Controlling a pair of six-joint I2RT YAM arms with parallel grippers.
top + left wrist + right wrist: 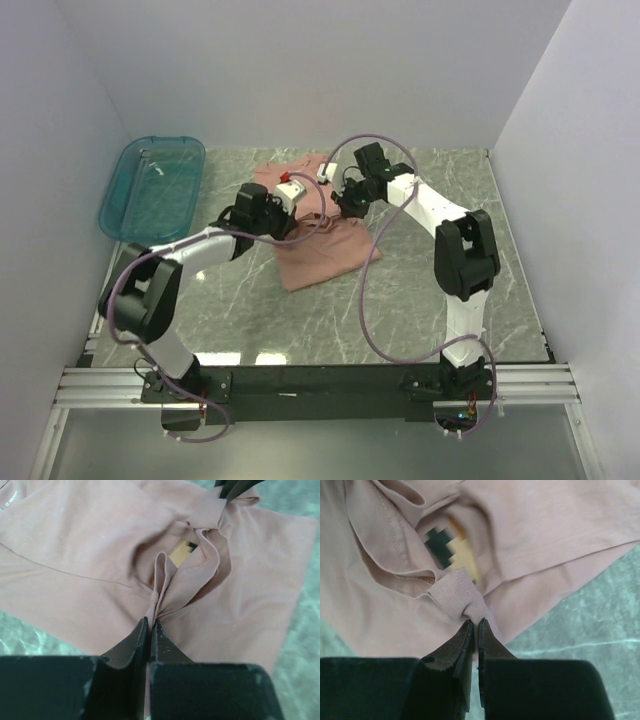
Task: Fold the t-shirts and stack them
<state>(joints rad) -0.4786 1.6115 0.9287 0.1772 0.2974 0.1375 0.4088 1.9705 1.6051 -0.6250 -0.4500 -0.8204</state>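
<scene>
In our wrist views the left gripper (pixel 151 623) pinches shut on a raised fold of the dusty-pink t-shirt (pixel 90 545), and the right gripper (pixel 476 623) clamps a ribbed band of it beside the pixel-art print (pixel 451 550). Only the overhead view shows us the t-shirt bunched on the marbled table (pixel 430 300), right of the teal tray (pixel 150 190). There the arms (pixel 430 205) cover both grips, and folds half bury the print.

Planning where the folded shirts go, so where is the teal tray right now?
In the top view, the teal tray sits at the far-left corner of the table, just left of the pink t-shirt.
</scene>
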